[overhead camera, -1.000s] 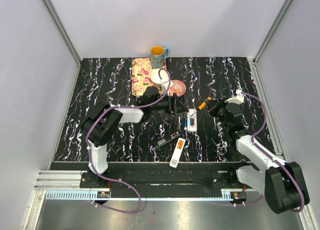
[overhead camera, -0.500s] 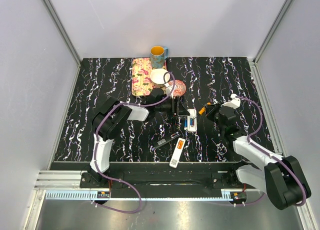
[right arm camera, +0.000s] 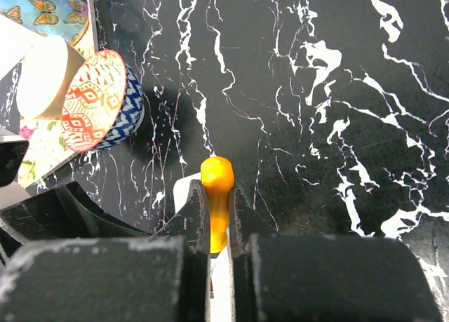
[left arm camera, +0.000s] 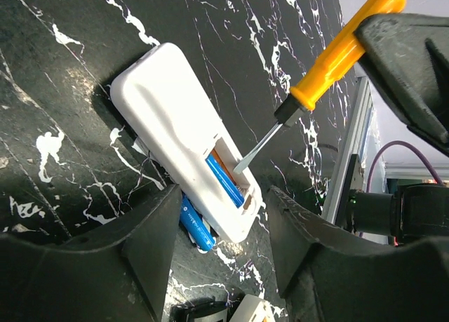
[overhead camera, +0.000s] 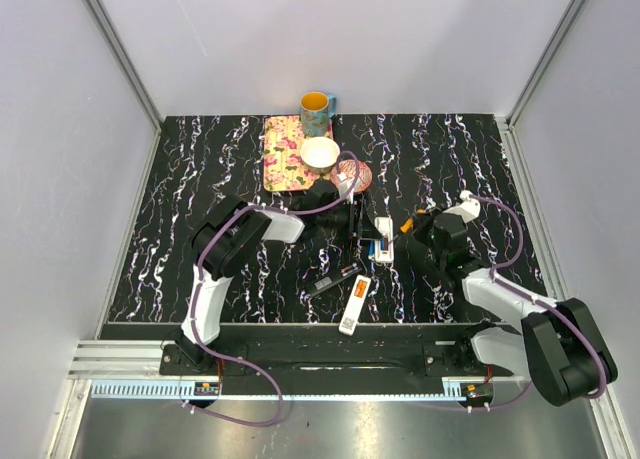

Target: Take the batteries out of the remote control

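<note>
Pinching screwdriver (left arm camera: 330,55) in right claw (right arm camera: 219,211), blade tip at batteries (left arm camera: 226,184) lying 10-to-4 o'clock inside remote (left arm camera: 175,104), seen from left wrist; straddling that end with left claw (left arm camera: 223,199) spread, nearer.

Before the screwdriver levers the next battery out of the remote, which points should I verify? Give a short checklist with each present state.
1. Cover off the remote, compartment exposed: ok.
2. Grip of right pincer on screwdriver: ok.
3. Blade tip inside the compartment, beside the blue battery: ok.
4. Blade wedged under that battery: cannot tell.
5. Grip of left pincer steadying the remote: not ok, open jaws only straddle it.
</note>
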Motion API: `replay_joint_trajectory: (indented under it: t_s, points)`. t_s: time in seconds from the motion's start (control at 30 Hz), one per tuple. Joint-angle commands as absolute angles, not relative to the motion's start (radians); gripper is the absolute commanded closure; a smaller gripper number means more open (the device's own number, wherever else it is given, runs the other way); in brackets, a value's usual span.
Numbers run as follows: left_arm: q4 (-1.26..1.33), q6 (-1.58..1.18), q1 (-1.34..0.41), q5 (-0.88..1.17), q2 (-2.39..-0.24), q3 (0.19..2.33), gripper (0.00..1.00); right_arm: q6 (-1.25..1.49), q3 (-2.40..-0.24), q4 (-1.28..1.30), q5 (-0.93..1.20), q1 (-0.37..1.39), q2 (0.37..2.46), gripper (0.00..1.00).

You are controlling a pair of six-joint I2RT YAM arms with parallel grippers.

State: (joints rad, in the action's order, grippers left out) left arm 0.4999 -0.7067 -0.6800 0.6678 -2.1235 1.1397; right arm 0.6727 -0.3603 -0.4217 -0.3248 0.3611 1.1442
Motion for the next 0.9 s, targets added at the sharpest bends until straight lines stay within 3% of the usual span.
replay_joint_trajectory:
  t_s: [0.0, 0.3, 0.87]
  points:
    - [0.491, -0.672, -0.683, 0.653, -2.128, 1.177, 0.46, 0.703, -0.36, -0.482, -0.339, 0.368, 1.178, 1.0]
    - [0.465, -0.663, -0.689, 0.653, -2.14, 1.187, 0.48, 0.742, -0.362, -0.54, -0.304, 0.37, 1.253, 1.0]
    - [0.468, -0.676, -0.69, 0.669, -2.166, 1.197, 0.61, 0.953, -0.319, -0.617, -0.313, 0.368, 1.345, 1.0]
